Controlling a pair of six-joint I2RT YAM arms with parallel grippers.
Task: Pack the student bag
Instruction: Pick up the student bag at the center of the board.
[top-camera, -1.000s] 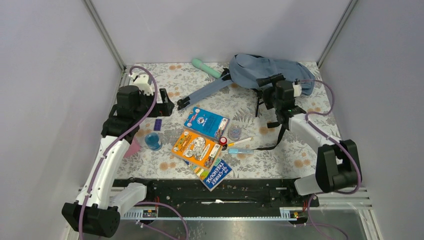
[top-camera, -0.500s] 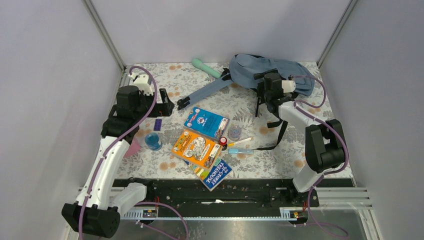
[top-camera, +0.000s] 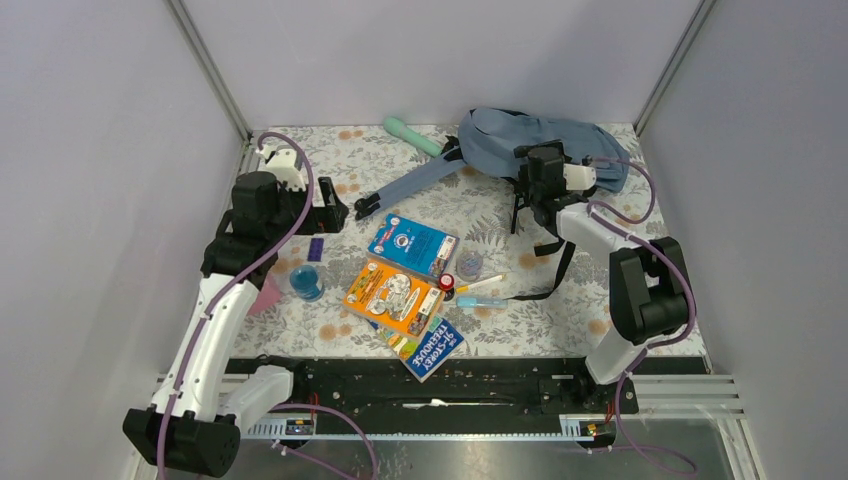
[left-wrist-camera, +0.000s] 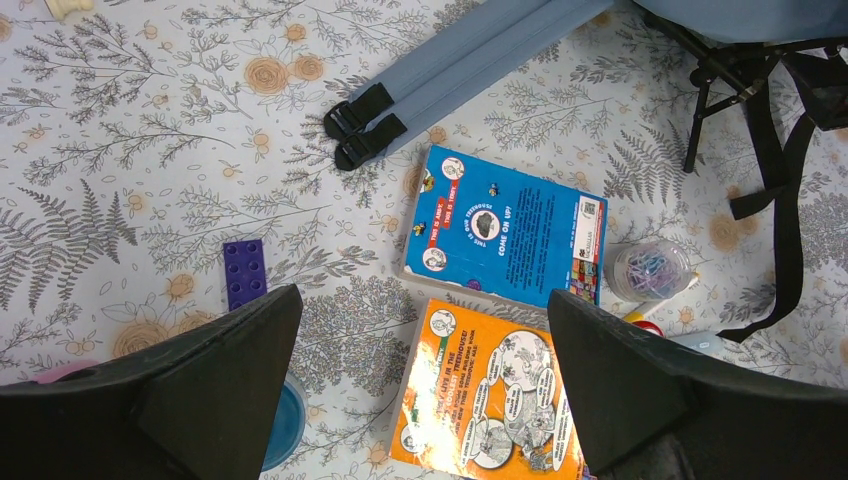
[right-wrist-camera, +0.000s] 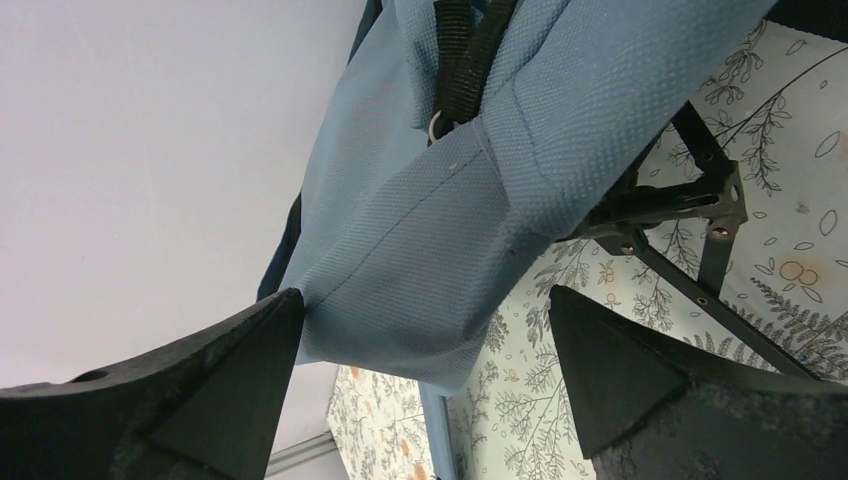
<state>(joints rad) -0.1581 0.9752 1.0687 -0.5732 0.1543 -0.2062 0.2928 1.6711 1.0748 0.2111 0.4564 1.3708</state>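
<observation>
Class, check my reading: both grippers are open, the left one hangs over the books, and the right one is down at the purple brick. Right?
One slip: the right gripper is at the student bag, not the brick; the right wrist view shows blue fabric before its open fingers. The left gripper does hang open over the books.

Right arm (top-camera: 590, 228) covering part of bag (top-camera: 495, 135). Orange book (left-wrist-camera: 490, 395) running off bottom edge. Blue cup (left-wrist-camera: 290, 420) hiding behind left end effector (left-wrist-camera: 422, 295).
</observation>
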